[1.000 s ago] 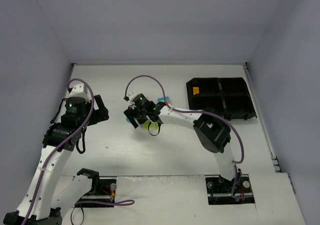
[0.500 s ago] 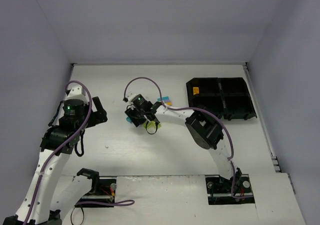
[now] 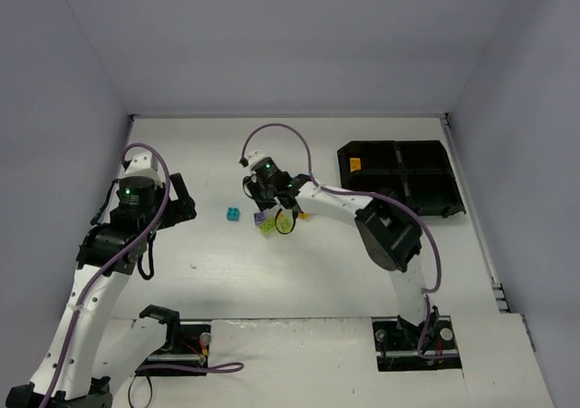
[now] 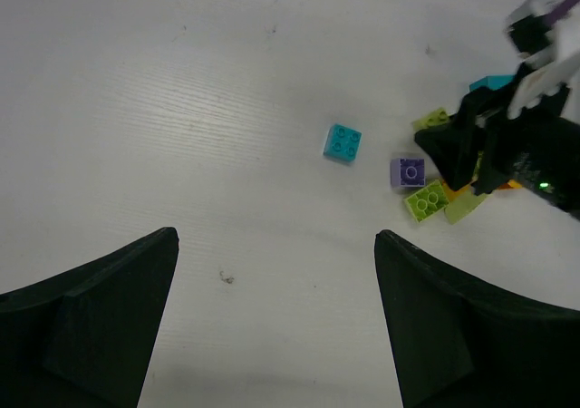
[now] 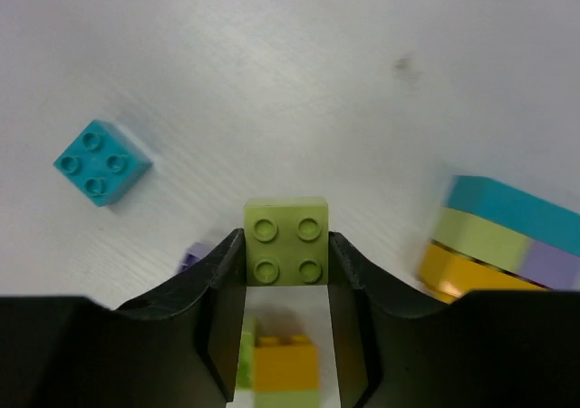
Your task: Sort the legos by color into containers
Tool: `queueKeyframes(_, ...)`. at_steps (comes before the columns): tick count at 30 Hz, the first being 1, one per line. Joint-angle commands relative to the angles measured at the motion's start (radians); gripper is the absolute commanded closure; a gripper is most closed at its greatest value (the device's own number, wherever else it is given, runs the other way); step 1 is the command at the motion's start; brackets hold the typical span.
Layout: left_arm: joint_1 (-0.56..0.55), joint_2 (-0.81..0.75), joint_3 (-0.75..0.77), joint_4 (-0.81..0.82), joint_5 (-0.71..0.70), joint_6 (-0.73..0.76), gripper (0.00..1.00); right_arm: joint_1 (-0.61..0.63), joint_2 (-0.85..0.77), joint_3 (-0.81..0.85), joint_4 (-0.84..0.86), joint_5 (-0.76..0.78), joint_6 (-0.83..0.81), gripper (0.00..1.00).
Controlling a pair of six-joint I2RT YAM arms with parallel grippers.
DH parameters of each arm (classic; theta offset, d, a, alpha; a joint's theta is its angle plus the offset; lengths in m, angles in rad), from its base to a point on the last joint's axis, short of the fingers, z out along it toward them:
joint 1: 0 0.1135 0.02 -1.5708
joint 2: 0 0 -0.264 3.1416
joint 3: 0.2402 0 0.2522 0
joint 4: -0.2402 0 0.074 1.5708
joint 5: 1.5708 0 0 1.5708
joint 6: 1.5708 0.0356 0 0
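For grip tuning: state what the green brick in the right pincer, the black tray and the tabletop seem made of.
Small yellow-green studded brick, clamped in the right pincer: moulded plastic, satin, crisp round studs. Black four-compartment tray: probably thin plastic, slight sheen on its ridges. White tabletop: perhaps painted or laminated wood, faint grain lines show.

two arms, the left arm (image 3: 91,281) and the right arm (image 3: 391,236); one black tray (image 3: 426,195) with four compartments; one orange brick (image 3: 355,164) inside it; on the counter (image 3: 317,272), one cyan brick (image 3: 234,213) lying apart; one heap of bricks (image 4: 426,199), too packed to count
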Motion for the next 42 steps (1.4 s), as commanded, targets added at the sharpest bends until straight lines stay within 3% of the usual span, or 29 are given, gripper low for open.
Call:
queueKeyframes(1,-0.003,0.028,0.026,0.079,0.018,-0.003,0.18,-0.090,-0.238,-0.043,0.041,0.118,0.062,1.00)
queueKeyframes(8,-0.006,0.088,0.037,0.125,0.041,-0.015,0.18,-0.288,-0.501,-0.349,0.030,0.254,0.132,0.99)
queueKeyframes(13,-0.014,0.120,0.047,0.145,0.053,-0.023,0.18,-0.444,-0.606,-0.495,0.006,0.271,0.217,0.96)
queueKeyframes(16,-0.020,0.136,0.055,0.151,0.055,-0.024,0.18,-0.486,-0.608,-0.545,0.006,0.256,0.239,0.90)
queueKeyframes(22,-0.028,0.157,0.066,0.159,0.058,-0.024,0.18,-0.530,-0.542,-0.526,0.003,0.234,0.261,0.64)
queueKeyframes(23,-0.029,0.159,0.066,0.159,0.058,-0.024,0.18,-0.529,-0.539,-0.519,0.003,0.234,0.254,0.55)
queueKeyframes(25,-0.031,0.162,0.069,0.159,0.056,-0.023,0.18,-0.523,-0.540,-0.496,0.001,0.228,0.245,0.48)
queueKeyframes(26,-0.031,0.162,0.071,0.159,0.055,-0.020,0.18,-0.498,-0.548,-0.477,0.001,0.227,0.218,0.38)
queueKeyframes(35,-0.032,0.157,0.069,0.155,0.041,-0.012,0.18,-0.274,-0.572,-0.373,0.021,0.125,0.087,0.38)
queueKeyframes(42,-0.032,0.146,0.067,0.141,0.033,-0.006,0.18,-0.086,-0.422,-0.247,0.033,0.133,0.228,0.35)
